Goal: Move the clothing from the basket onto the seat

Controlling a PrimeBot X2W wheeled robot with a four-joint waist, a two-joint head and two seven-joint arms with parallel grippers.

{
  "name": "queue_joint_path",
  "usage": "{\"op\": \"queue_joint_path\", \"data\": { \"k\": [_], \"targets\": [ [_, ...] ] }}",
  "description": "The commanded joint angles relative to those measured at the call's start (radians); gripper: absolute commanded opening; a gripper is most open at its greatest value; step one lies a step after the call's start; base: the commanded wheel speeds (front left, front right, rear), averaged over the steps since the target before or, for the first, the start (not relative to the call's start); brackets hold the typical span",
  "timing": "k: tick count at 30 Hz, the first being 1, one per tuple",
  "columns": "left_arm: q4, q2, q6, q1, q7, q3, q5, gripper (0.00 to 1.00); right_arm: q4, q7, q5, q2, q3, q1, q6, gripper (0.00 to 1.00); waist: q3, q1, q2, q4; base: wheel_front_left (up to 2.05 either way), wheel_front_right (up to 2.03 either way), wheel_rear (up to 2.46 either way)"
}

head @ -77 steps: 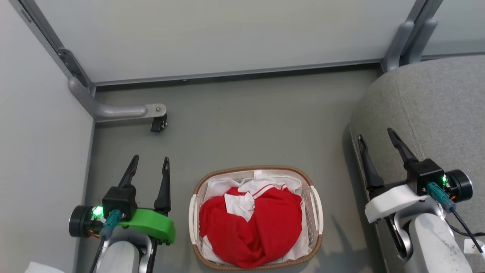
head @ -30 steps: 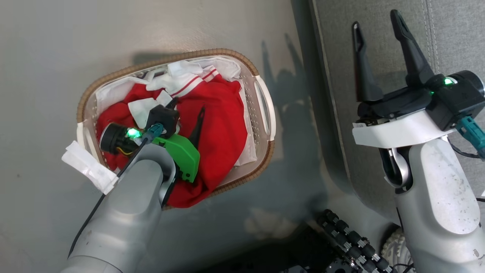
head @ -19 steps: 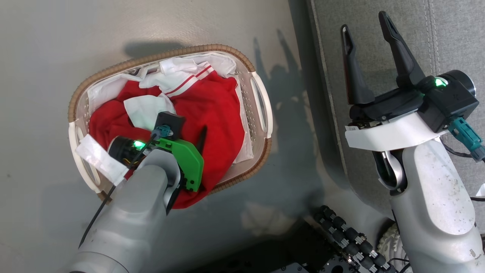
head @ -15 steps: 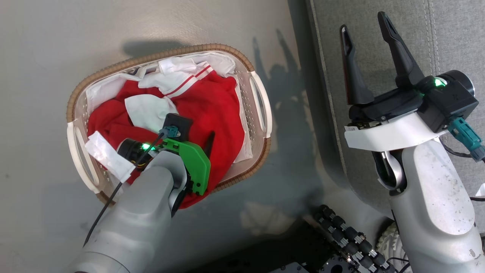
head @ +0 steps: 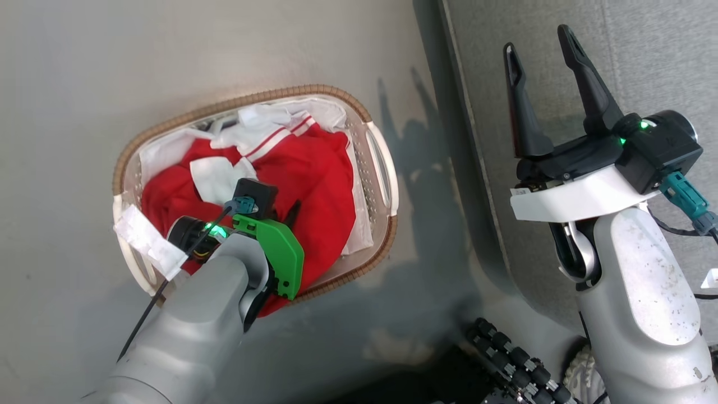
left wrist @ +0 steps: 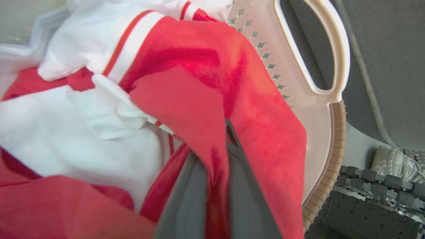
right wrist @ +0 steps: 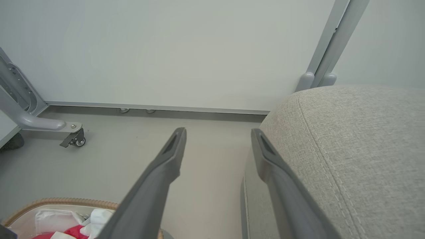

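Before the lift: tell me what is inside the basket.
Red clothing with white striped trim, on a white liner; the left gripper is shut on a red fold. Anything beneath the clothing is covered.

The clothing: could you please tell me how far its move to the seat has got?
Done: nothing delivered; the clothing lies in the basket. In hand: the left gripper is shut on a red fold; the right gripper is open over the seat. To do: lift, carry, release there.
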Motion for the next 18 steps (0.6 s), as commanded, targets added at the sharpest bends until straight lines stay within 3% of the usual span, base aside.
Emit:
{"op": "queue_joint_path", "data": {
  "k": [1, 11, 18],
  "targets": [
    [-0.006, 0.007, -0.003, 0.009, -0.02, -0.011, -0.015, 0.0, 0.007, -0.005, 0.0, -0.003, -0.007, 0.013, -0.001, 1.0, -0.06, -0.0001, 0.0, 0.013, 0.0, 0.0, 0.0],
    [0.005, 0.008, -0.003, 0.031, -0.122, -0.107, -0.033, 0.0, 0.049, -0.005, -0.018, -0.003, -0.037, 0.073, -0.001, 1.0, -0.24, -0.0001, 0.0, 0.076, 0.0, 0.0, 0.0],
    [-0.029, -0.008, 0.018, 0.051, -0.138, -0.044, 0.02, 0.0, 0.078, -0.005, -0.053, -0.003, -0.054, 0.14, -0.001, 1.0, -0.365, -0.0001, 0.0, 0.127, 0.0, 0.0, 0.0]
  ]
}}
